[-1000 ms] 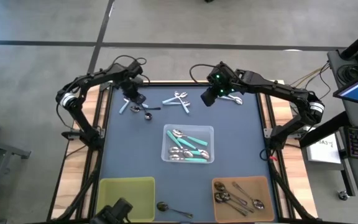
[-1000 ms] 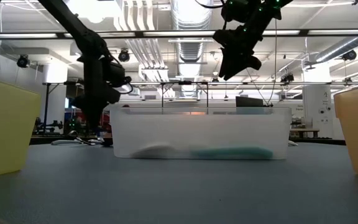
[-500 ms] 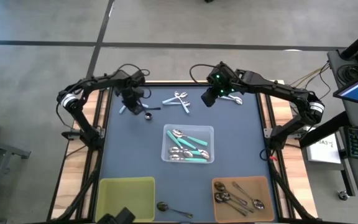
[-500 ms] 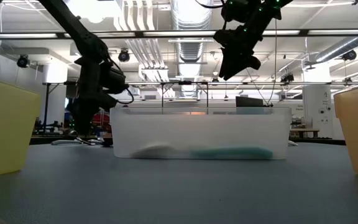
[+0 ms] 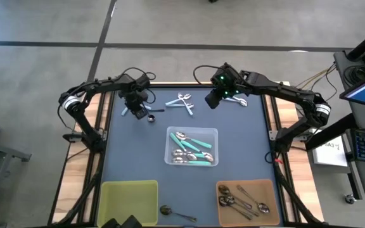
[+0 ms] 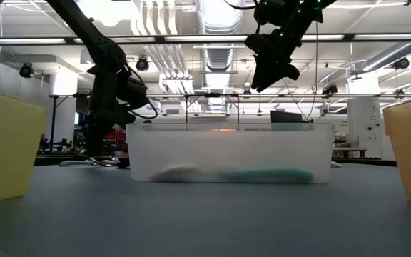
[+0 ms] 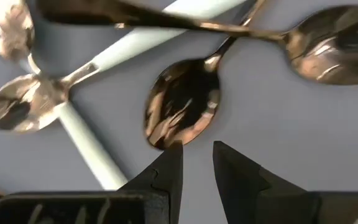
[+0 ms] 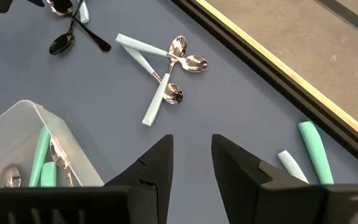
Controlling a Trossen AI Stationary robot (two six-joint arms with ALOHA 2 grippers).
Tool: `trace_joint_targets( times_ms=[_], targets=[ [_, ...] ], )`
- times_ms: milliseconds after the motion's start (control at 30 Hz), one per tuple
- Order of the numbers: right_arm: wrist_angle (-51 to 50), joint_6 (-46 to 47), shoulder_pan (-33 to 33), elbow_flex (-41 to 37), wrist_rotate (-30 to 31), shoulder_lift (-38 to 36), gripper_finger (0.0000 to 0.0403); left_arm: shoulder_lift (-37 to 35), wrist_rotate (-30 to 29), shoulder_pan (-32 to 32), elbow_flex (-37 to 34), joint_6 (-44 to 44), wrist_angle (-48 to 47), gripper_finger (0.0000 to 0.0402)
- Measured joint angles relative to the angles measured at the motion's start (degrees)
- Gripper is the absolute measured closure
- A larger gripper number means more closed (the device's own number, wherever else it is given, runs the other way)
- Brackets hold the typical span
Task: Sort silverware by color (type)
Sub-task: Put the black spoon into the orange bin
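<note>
At the table's far left lies a small heap of spoons (image 5: 136, 111). In the left wrist view it shows an all-metal spoon bowl (image 7: 182, 109), a second metal spoon (image 7: 334, 43) and pale-blue-handled spoons (image 7: 27, 104), all flat on the table. My left gripper (image 7: 194, 158) (image 5: 139, 104) is low over the heap, open by a narrow gap, its fingertips at the tip of the metal bowl. My right gripper (image 8: 191, 155) (image 5: 213, 98) hangs open well above the far right of the table. More pale blue spoons (image 5: 181, 101) (image 8: 160, 78) lie at the far middle. My left gripper comes down from above on the all-metal spoon's bowl tip (image 7: 160, 142). One fingertip (image 7: 169, 162) stands right at the bowl's edge, but I cannot tell whether it touches. The spoon lies flat on the table.
A clear bin (image 5: 192, 147) at the centre holds teal-handled spoons. A yellow bin (image 5: 130, 196) and a brown bin (image 5: 246, 197) holding metal spoons stand at the near edge, with a dark spoon (image 5: 173, 212) between them. A teal and a pale spoon (image 8: 303, 152) lie at the far right.
My left gripper has come down and slightly toward the near edge onto the spoon heap, turning a little as it went. The right arm and the spoons have kept still.
</note>
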Motion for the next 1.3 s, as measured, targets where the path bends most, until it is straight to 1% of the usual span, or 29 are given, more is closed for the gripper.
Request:
trace_joint_targets(
  times_ms=[167, 267, 433, 500, 567, 700, 767, 1100, 1300],
  targets=[
    [0.00, -0.01, 0.00, 0.00, -0.02, 0.01, 0.0305, 0.00, 0.01, -2.44, 0.00, -0.59, 0.53, 0.0331],
    [0.02, -0.04, 0.00, 0.00, -0.02, 0.01, 0.0303, 0.00, 0.12, -3.21, 0.00, -2.74, 3.01, 0.0336],
    [0.02, -0.07, 0.00, 0.00, -0.02, 0.00, 0.0306, -0.01, 0.06, -3.23, 0.02, -8.20, 8.41, 0.0372],
    [0.02, -0.09, 0.00, 0.00, -0.04, 0.01, 0.0307, -0.02, 0.09, -3.23, 0.02, -9.90, 9.63, 0.0389],
    [0.02, -0.09, 0.00, 0.00, -0.04, 0.02, 0.0307, -0.01, 0.54, -3.35, 0.02, -10.90, 10.26, 0.0398],
    [0.02, -0.09, 0.00, 0.00, -0.04, 0.02, 0.0305, 0.03, 6.18, -3.62, 0.02, -12.98, 11.52, 0.0398],
    [0.02, -0.11, 0.00, 0.00, -0.07, 0.02, 0.0306, 0.04, 7.49, -4.12, 0.02, -14.10, 11.84, 0.0400],
    [0.02, -0.25, 0.00, 0.00, -0.09, 0.02, 0.0309, 0.06, 7.53, -8.93, 0.00, -17.72, 12.07, 0.0401],
    [0.02, -0.26, 0.00, 0.00, -0.09, 0.02, 0.0309, 0.09, 5.74, -9.53, -1.28, -20.37, 14.35, 0.0401]
  ],
)
